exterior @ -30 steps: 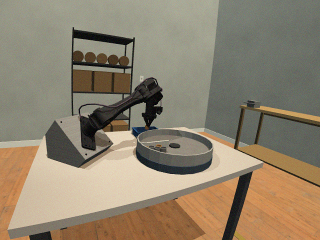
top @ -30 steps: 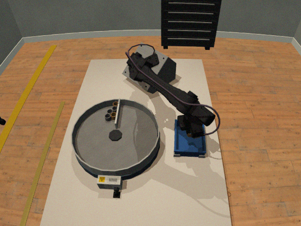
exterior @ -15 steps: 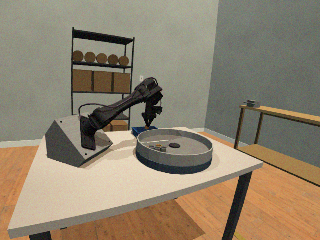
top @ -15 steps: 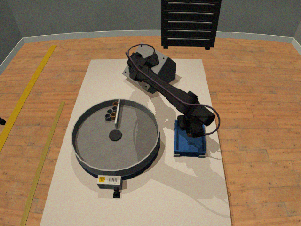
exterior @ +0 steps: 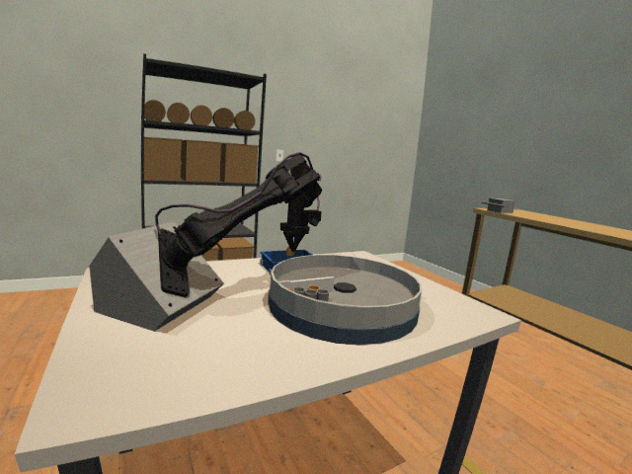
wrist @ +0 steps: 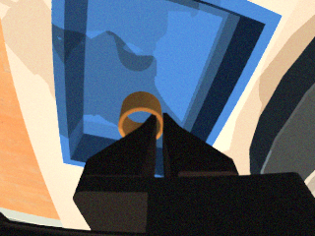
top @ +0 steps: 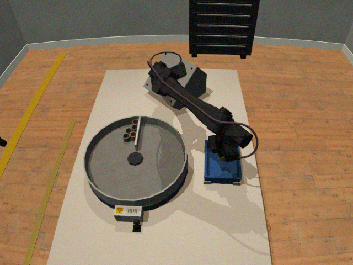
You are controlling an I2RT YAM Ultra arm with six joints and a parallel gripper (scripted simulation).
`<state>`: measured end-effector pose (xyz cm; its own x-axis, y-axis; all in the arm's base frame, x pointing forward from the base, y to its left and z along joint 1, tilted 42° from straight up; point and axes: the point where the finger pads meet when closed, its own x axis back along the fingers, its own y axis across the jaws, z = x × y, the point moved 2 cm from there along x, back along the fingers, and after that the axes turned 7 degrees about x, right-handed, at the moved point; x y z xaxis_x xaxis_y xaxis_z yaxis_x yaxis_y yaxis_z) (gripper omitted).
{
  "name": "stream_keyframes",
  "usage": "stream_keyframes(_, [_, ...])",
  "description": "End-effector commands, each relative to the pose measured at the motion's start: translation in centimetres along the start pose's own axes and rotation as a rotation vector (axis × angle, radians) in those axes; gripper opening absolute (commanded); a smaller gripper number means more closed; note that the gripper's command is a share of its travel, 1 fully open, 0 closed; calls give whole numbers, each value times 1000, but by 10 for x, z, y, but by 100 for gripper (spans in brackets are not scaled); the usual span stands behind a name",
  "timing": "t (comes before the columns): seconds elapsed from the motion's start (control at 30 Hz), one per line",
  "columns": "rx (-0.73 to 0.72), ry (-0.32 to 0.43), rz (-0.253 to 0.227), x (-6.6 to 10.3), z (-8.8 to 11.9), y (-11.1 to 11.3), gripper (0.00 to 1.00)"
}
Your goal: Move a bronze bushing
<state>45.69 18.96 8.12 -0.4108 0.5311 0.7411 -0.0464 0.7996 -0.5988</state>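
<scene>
My gripper hangs over the blue crate and is shut on the wall of a bronze bushing. The bushing is upright at the fingertips, above the crate floor near the crate's back end. The round grey turntable stands left of the crate. On it, next to a white divider bar, stand two more bronze bushings and dark grey bushings.
The arm's grey wedge base sits at the back of the white table. A dark hub marks the turntable's middle, and a control box sits at its front. A black drawer cabinet stands behind the table.
</scene>
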Motion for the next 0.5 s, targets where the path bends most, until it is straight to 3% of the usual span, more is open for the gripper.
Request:
stream_keyframes(0.0, [15,-27,-11,11,1,4,0])
stream_keyframes(0.23, [3,-16,-7,-2,0,-3,0])
stream_keyframes(0.37, [16,-25,-13,-4,1,5,0])
stream_keyframes(0.47, [19,-11,-9,-16,2,5,0])
